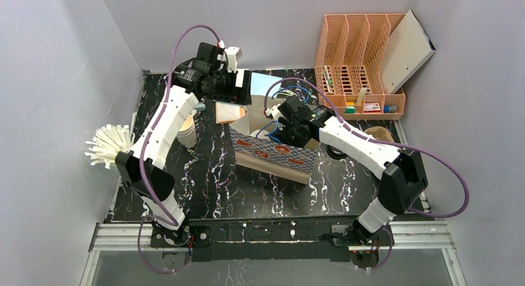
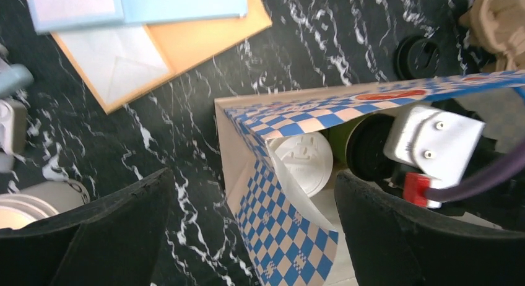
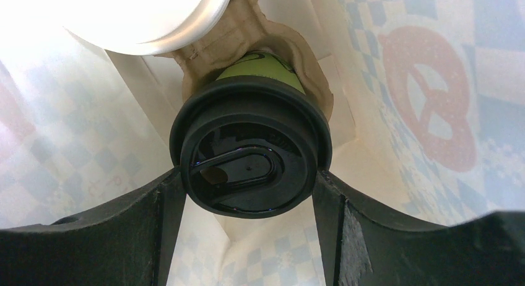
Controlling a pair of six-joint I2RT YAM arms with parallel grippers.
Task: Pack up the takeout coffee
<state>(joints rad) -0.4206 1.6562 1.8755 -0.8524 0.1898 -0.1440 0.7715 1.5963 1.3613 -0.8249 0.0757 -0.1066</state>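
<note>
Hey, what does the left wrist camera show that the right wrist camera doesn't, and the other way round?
Only the left wrist view: the black marble table, an orange envelope, a loose black lid and the open left gripper.
Only the right wrist view: the pulp carrier seating the takeout coffee, with the right gripper against both sides of its black lid.
Both: the checkered bag, the green cup and a white lid inside it.

Paper, pulp and plastic, mostly.
Matt green paper on the takeout coffee (image 3: 260, 69), with a glossy black plastic lid (image 3: 251, 168). Rough brown pulp carrier (image 3: 247, 26), smooth matt paper checkered bag (image 2: 278, 230), marble-look tabletop (image 2: 186, 112) with slight sheen, orange plastic file rack (image 1: 356, 47).
</note>
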